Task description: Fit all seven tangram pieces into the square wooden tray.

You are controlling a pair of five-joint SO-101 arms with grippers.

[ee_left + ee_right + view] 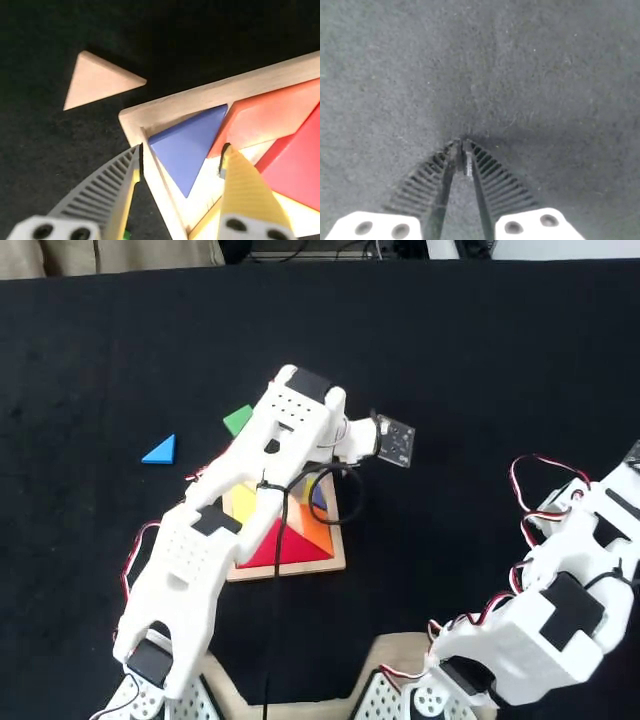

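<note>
The square wooden tray (200,95) lies under my left arm (270,455). My left gripper (181,150) is open and straddles one tray wall near a corner, with one finger (125,175) outside and the other finger (240,175) inside. A dark blue triangle (187,147) lies in that corner between the fingers, beside an orange piece (265,115) and a red piece (295,170). A pale tan triangle (95,80) rests on the cloth just outside the corner. A light blue triangle (160,450) lies left of the tray, and a green piece (238,420) lies behind the tray (335,562), near its far left corner. My right gripper (460,146) is shut over bare cloth.
Black cloth covers the table. My right arm (560,620) sits folded at the lower right, well away from the tray. A small camera board (396,441) sticks out from the left arm's wrist. Open cloth stretches across the far and right parts of the table.
</note>
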